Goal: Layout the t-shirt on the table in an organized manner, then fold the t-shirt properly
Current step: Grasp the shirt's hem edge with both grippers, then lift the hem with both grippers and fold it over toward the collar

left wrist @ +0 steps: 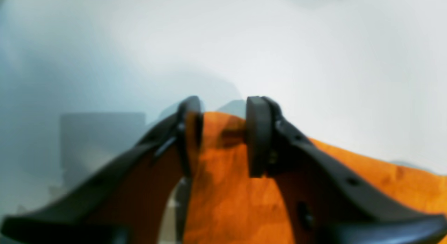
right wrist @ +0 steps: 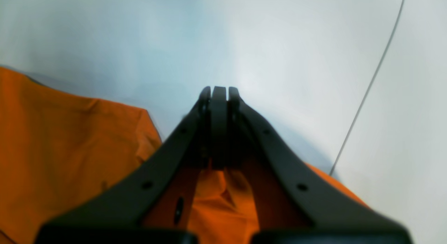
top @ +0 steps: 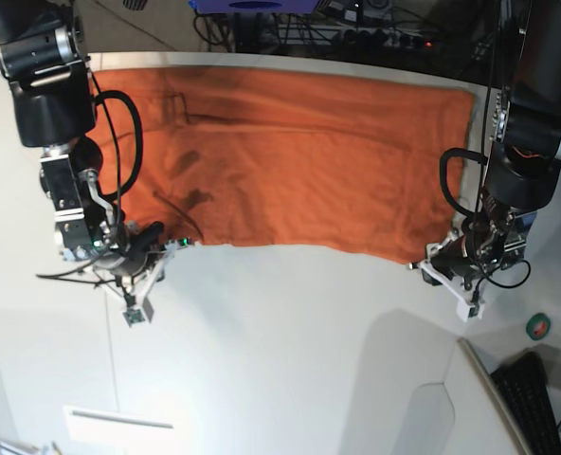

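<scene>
Nearest the base camera, bare table (top: 290,341) fills the foreground. Beyond it, both grippers sit low at the shirt's near edge, one at each corner. The right gripper (right wrist: 219,93) has its jaws pressed together on a pinch of shirt (right wrist: 70,146); cloth bunches just behind the tips. The left gripper (left wrist: 223,121) has its jaws apart, with orange cloth lying between them but not squeezed, so it looks like it is either about to grip or has just let go; I cannot tell which. Both forearms hang steeply down with the wrists bent toward the table. Farther back, the shirt (top: 290,171) lies spread in a wide band reaching the far table edge. I judge the laying-out step nearly done; next, both corners need a firm grip to carry the near edge over for a first fold.
</scene>
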